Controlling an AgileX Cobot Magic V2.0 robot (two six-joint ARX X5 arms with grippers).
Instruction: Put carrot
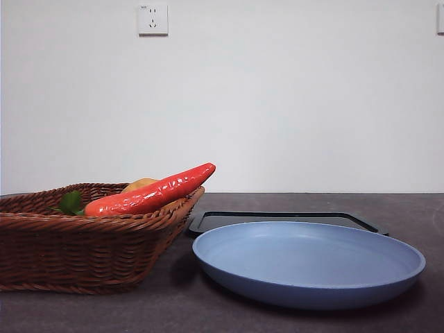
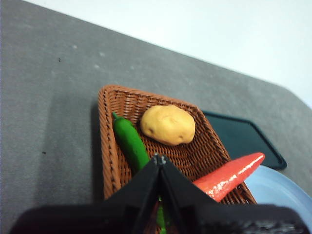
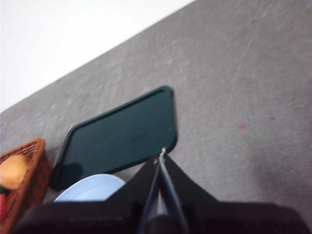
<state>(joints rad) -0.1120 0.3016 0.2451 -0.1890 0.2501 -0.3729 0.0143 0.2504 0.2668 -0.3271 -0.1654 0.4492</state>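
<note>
Wicker basket [image 1: 76,243] sits at left on the counter [image 1: 416,208]. Carrot [image 1: 152,194] lies inside it, tapered tip overhanging the rim toward the blue plate [image 1: 309,263]; potato [image 2: 168,124] and a green vegetable [image 2: 130,141] share the basket. Dark tray [image 1: 284,218] lies behind the plate. Left pincer [image 2: 159,161] hovers above the basket, jaws pressed together, holding nothing. Right pincer [image 3: 161,156] waits short of the tray, also closed. Judged: pick not yet begun. Next move: spread left jaws, descend onto the carrot's mid-body, clear of the potato.
</note>
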